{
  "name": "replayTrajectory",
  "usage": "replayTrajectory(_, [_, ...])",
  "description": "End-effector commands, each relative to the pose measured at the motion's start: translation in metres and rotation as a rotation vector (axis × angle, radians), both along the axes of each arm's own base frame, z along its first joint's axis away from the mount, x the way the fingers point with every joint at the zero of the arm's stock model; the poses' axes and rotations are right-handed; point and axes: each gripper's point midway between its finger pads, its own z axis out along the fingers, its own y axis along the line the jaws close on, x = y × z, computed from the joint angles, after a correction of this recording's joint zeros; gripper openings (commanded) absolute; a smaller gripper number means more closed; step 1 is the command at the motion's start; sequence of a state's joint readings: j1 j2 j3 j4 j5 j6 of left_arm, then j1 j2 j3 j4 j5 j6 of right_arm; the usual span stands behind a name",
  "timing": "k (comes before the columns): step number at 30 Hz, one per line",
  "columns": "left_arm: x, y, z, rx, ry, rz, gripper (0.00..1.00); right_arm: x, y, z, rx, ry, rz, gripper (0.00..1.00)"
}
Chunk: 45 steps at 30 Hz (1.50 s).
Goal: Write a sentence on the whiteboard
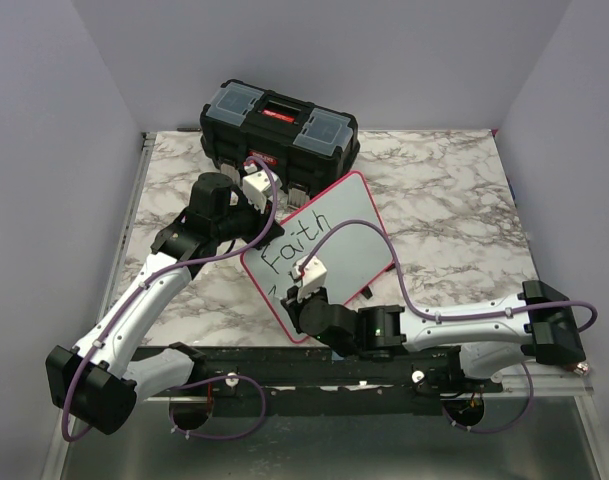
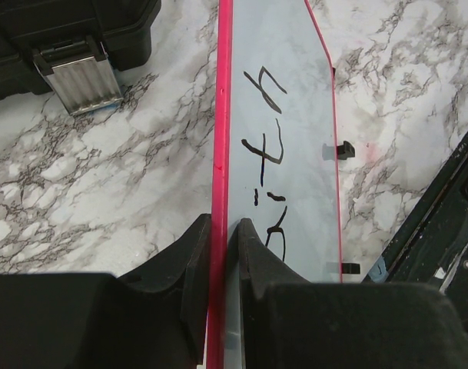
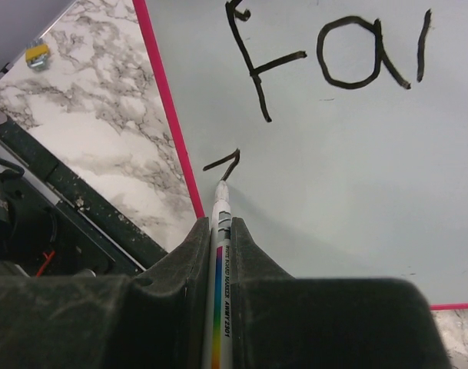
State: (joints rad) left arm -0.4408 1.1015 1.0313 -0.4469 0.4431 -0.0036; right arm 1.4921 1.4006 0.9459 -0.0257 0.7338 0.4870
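Note:
The whiteboard point(image 1: 334, 235), white with a thin red rim, lies tilted on the marble table. Black lettering reads "Faith" point(image 1: 289, 240) on its first line. A short hooked stroke point(image 3: 224, 163) starts a second line below the F point(image 3: 257, 65). My left gripper point(image 2: 220, 231) is shut on the board's red rim point(image 2: 218, 138), one finger on each side. My right gripper point(image 3: 220, 224) is shut on a white marker point(image 3: 220, 269) with a rainbow stripe. The marker tip touches the board point(image 3: 333, 169) just under that stroke. From above, the right gripper point(image 1: 296, 292) sits over the board's near left corner.
A black toolbox point(image 1: 279, 128) with red labels stands behind the board, its metal clasp point(image 2: 76, 73) close to the left gripper. The table's black front rail point(image 1: 314, 372) runs just below the right gripper. Bare marble point(image 1: 454, 230) lies right of the board.

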Motion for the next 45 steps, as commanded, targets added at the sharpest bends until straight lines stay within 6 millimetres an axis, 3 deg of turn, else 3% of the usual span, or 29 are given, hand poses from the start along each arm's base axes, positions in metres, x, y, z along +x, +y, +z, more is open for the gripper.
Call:
replayTrajectory(1, [0.01,0.006,0.006,0.031,-0.083,0.02,0.0,-0.013,-0.006,-0.037,-0.078,0.076,0.036,0.01])
replayTrajectory(7, [0.009,0.006,0.005,0.031,-0.082,0.02,0.0,-0.014,-0.019,-0.048,-0.093,0.101,0.013,0.01])
replayTrajectory(17, [0.009,0.006,0.006,0.031,-0.082,0.019,0.0,-0.001,-0.024,-0.027,-0.084,0.041,-0.056,0.01])
replayTrajectory(26, [0.01,0.006,0.006,0.033,-0.083,0.018,0.0,0.007,-0.016,0.009,-0.077,-0.03,-0.051,0.01])
replayTrajectory(35, [0.009,0.006,0.006,0.032,-0.082,0.016,0.0,-0.003,0.0,0.057,0.103,-0.042,0.041,0.01])
replayTrajectory(39, [0.009,0.006,0.006,0.031,-0.084,0.017,0.0,-0.004,0.014,0.063,0.123,-0.054,0.074,0.01])
replayTrajectory(45, [0.008,0.006,0.006,0.031,-0.085,0.016,0.0,0.0,0.026,0.053,0.088,-0.065,0.05,0.01])
